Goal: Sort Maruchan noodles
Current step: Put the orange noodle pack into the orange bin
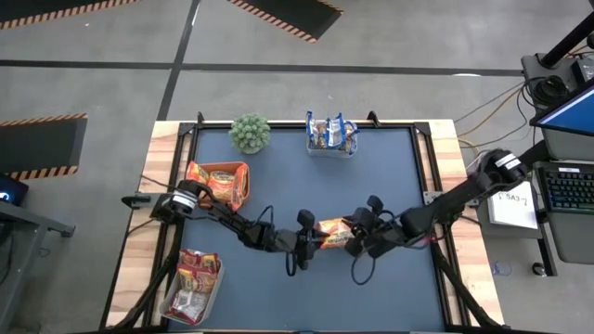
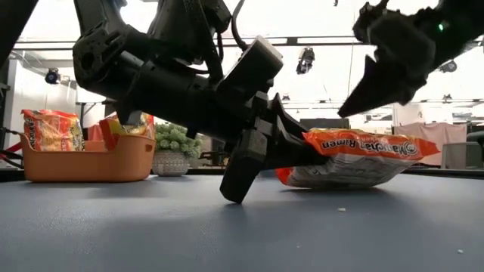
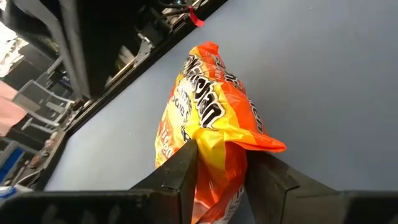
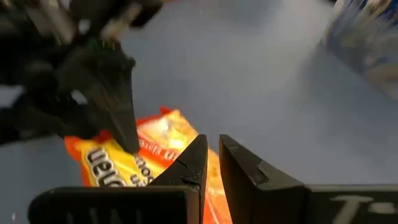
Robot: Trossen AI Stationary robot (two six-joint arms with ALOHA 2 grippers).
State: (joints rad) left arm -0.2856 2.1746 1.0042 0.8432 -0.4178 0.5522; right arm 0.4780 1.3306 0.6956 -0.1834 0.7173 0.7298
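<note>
Pinching orange ramen packet (image 3: 208,130), left claw (image 3: 217,165), mid-table

A robotics lab: hazard-striped floor tape (image 1: 42,121), ceiling spotlights (image 2: 305,59), and a laptop (image 1: 568,113) beside the table.

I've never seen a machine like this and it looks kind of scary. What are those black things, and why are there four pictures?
Those black things are two robot arms at a blue table, each ending in a two-finger claw. Four cameras watch at once: one looks down from above, one sits low at table height, and one rides on each arm's wrist.

The robot is sorting ramen packets. The left gripper pinches one end of an orange noodle packet in the middle of the table. The right gripper is right beside that packet, fingers nearly together, holding nothing.

Around the edge are an orange tray with orange packets, a clear tub with red ones, another tub with blue ones, and a little green plant.
</note>
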